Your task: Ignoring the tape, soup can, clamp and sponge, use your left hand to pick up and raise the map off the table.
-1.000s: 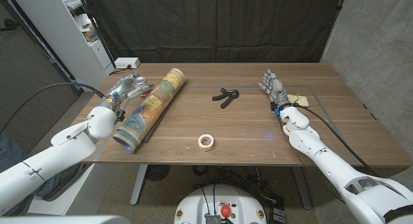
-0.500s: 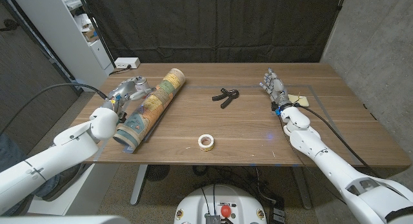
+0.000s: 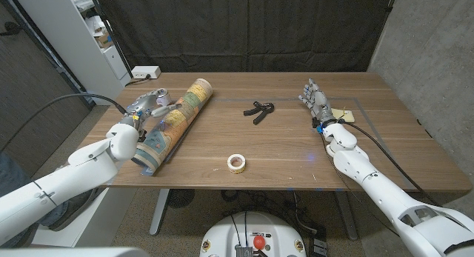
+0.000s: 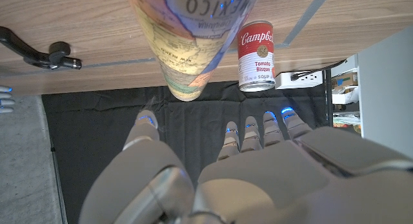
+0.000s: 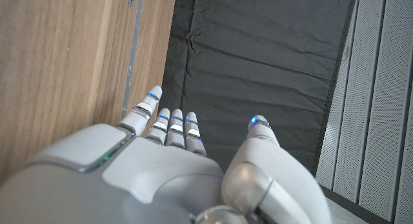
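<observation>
Head view is showing my left hand (image 3: pixel 148 105) hovering with fingers spread, holding nothing, just beside the rolled map (image 3: pixel 172 121) lying on the table (image 3: pixel 281 149), and I'm aiming to wrap the soup can squarely.

Soup can (image 4: pixel 257 55) crowds the map (image 3: pixel 172 123) — its other side lies open.

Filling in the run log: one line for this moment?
phase: reach | left hand: open beside map | map: lying on table | right hand: open, idle
</observation>
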Tool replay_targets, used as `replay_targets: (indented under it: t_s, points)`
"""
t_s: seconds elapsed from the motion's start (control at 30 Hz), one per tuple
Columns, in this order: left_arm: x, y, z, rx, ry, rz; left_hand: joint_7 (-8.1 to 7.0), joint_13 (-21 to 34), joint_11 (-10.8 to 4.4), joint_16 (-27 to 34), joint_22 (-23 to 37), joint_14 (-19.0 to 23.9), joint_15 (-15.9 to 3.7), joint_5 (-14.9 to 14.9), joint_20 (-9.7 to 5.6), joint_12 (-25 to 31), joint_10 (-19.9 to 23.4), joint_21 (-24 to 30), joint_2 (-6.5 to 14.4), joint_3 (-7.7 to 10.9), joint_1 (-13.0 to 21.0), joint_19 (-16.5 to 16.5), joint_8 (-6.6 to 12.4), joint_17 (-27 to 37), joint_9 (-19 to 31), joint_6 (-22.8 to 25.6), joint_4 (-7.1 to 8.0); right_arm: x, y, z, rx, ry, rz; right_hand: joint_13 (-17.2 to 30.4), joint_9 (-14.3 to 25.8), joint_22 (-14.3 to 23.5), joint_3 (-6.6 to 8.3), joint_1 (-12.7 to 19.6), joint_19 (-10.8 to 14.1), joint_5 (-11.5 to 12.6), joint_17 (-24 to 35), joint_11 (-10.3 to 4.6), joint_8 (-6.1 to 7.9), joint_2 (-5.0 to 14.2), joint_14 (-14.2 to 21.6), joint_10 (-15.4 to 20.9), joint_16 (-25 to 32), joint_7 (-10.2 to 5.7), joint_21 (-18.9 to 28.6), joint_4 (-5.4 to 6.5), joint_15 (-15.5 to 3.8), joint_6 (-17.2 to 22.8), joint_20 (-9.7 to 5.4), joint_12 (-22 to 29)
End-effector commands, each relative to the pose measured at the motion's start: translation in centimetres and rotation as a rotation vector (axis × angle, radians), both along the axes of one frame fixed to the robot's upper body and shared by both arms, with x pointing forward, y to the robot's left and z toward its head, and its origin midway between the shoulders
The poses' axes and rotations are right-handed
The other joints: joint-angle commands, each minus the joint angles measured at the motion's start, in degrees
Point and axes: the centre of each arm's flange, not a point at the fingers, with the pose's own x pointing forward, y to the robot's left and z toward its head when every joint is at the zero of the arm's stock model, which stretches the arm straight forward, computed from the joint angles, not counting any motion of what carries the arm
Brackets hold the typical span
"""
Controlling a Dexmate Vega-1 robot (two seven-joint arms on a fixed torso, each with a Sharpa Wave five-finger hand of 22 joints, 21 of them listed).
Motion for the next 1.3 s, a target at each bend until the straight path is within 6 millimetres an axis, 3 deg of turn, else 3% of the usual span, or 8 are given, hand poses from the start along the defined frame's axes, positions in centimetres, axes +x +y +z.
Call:
replay_targets:
  t_s: [0.03, 0.37, 1.3]
  points:
    - [-0.2, 0.2, -0.3, -0.012, 0.011, 0.044, -0.39, 0.1, 0.42, 0.5, 0.1, 0.9, 0.13, 0.3, 0.26, 0.3, 0.3, 0.6, -0.9, -0.48, 0.1, 0.7, 0.30, 0.3, 0.3, -0.1, 0.08, 0.0, 0.1, -0.3, -0.003, 0.010, 0.001, 0.1, 0.2, 0.2, -0.08, 0.5, 0.0, -0.2, 0.2, 0.00, -0.12, 0.20, 0.5, 0.3, 0.3, 0.02, 0.0, 0.03, 0.20, 0.7, -0.01, -0.1]
    - [0.2, 0.1, -0.4, -0.014, 0.058, 0.058, -1.00, 0.1, 0.50, 0.7, 0.4, 2.2, 0.34, 0.6, 0.41, 0.4, 0.7, 1.4, -2.0, -1.79, -1.0, 3.1, 0.38, 0.3, 0.3, 0.0, 0.39, 0.0, 0.2, -0.5, -0.002, 0.010, 0.004, 0.1, 0.2, 0.2, -0.14, 0.4, 0.0, -0.2, 0.2, 0.03, -0.11, 0.20, 0.6, 0.3, 0.3, 0.09, 0.0, 0.01, 0.27, 0.8, 0.01, -0.1]
    - [2.3, -1.1, -1.0, 0.007, 0.157, 0.042, -0.82, 0.1, 0.58, 0.2, 0.4, 1.7, 0.41, 1.1, 0.50, 0.3, 0.5, 1.7, -2.4, -2.78, -1.3, 4.9, 0.60, 0.3, 0.3, 0.6, 0.46, 0.2, 0.4, -0.8, 0.010, 0.012, 0.011, 0.1, 0.2, 0.2, -0.24, 0.3, -0.1, -0.2, 0.2, 0.10, -0.09, 0.20, 0.6, 0.4, 0.3, 0.01, -0.1, -0.10, 0.25, 0.9, 0.10, 0.0]
